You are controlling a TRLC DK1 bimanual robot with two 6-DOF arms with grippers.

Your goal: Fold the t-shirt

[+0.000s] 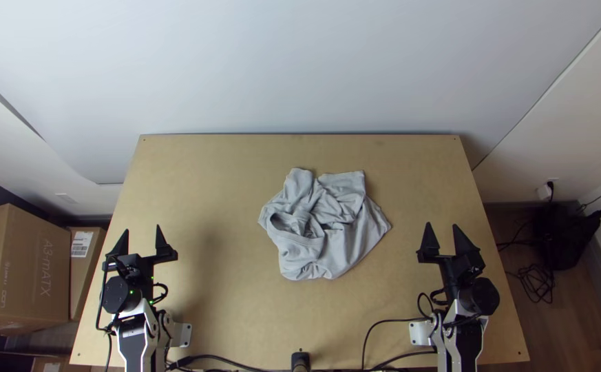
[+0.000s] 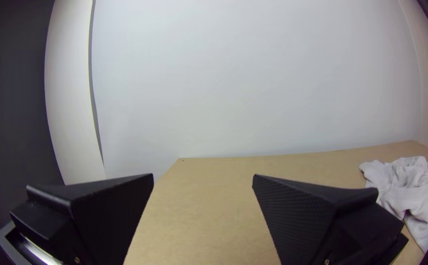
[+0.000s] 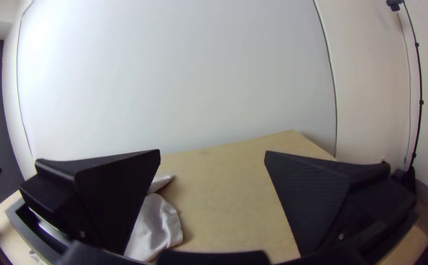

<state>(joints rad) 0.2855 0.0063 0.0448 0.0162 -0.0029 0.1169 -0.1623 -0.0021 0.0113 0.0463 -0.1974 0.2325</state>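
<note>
Where the table [image 1: 417,165] ends, white wall [image 1: 300,62] rises.

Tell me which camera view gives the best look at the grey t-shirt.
The top view: the whole t-shirt lies there bunched and unobstructed mid-table. The left wrist view has a crumpled part at its edge; the right wrist view has a smaller part, partly hidden behind one finger of the right claw.
</note>
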